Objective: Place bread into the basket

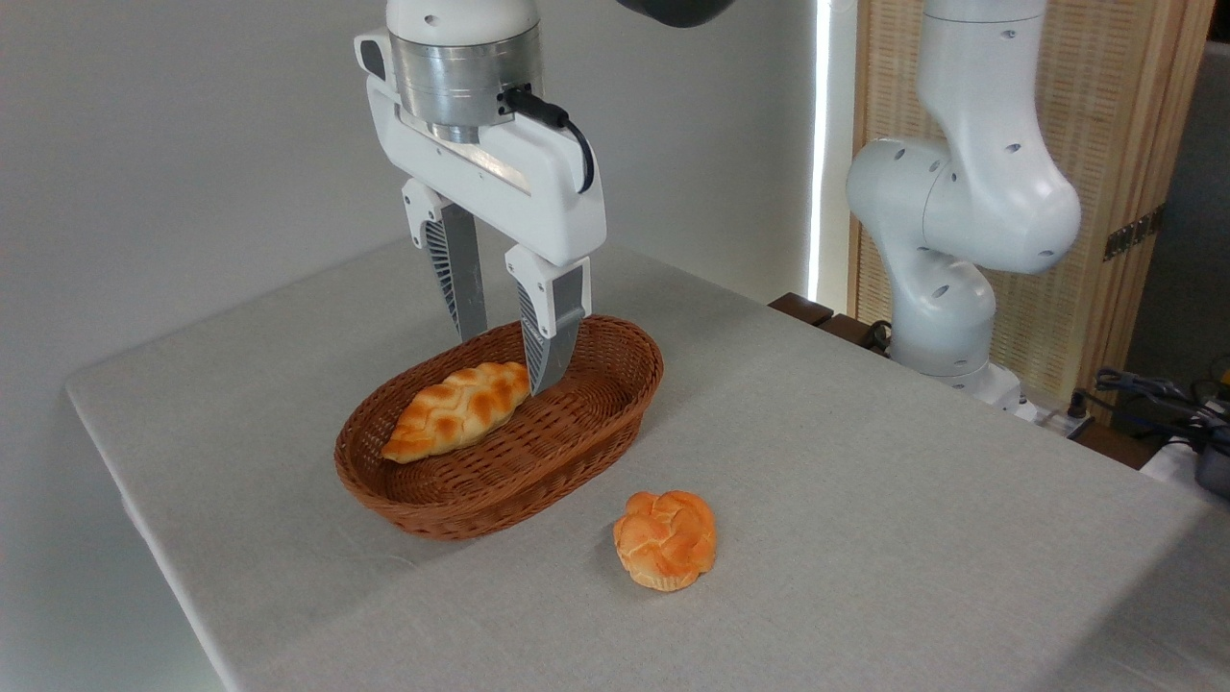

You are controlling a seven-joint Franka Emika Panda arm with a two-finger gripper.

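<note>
Gripper [506, 363] hangs from above with its two fingers [550, 327] pointing down, spread apart with a clear gap between them, and it holds nothing. In the picture the fingertips appear at the far end of the basket [577, 437]. The nearer finger looks just beside the right tip of the braided loaf [459, 407], but I cannot tell how high it is above the loaf, or if it touches the crust or not. The other finger is behind it.

Below and to the left of the gripper, the braided loaf lies along the basket floor, with its pointed end toward the lower left. The basket is oval, brown and woven, with low sides, and it rests on the table [865, 500], which has a light grey cloth.

The bread [667, 538], a small round knotted bun with an orange crust, lies on the cloth outside the basket, below and to the right of the gripper. It is near the front wall of the basket but apart from it.

Further to the right, at the table edge, rises the white robot arm [961, 211]. Behind it is a wooden screen [1134, 144], and some cables [1143, 394] lie at the far right.
</note>
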